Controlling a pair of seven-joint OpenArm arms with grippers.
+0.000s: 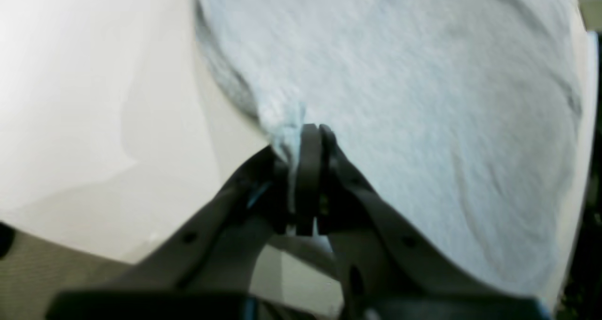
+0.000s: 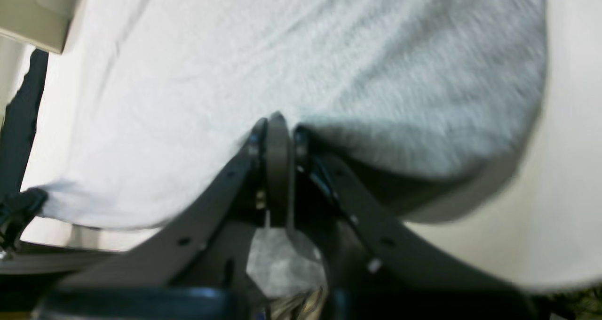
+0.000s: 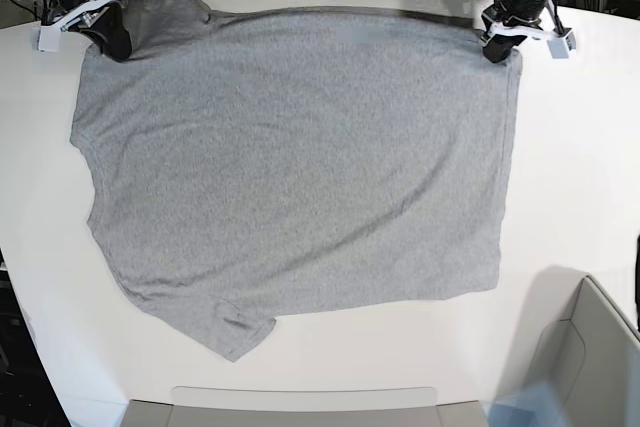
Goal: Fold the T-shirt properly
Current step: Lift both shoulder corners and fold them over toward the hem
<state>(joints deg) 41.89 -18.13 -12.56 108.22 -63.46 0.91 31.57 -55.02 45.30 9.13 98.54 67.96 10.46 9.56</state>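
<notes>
My left tool (image 1: pixel 311 136) and right tool (image 2: pixel 277 124) each pinch a far corner of the flat heather-grey cotton T-shirt (image 3: pixel 300 167); no fold made yet

T-shirt (image 3: pixel 300 157) heather grey, fine speckled weave, plain on the side facing up; reads paler, bluish-white in both wrist views (image 1: pixel 423 99) (image 2: pixel 235 75). Tabletop (image 3: pixel 580 167) white, creamy in the wrist views. Left claw (image 1: pixel 312 136) dark grey to black; right claw (image 2: pixel 277 127) same dark grey, small silver screws. White brackets on both arms in the base view. Black cables behind. Pale grey bin (image 3: pixel 590 367), bottom right corner.
</notes>
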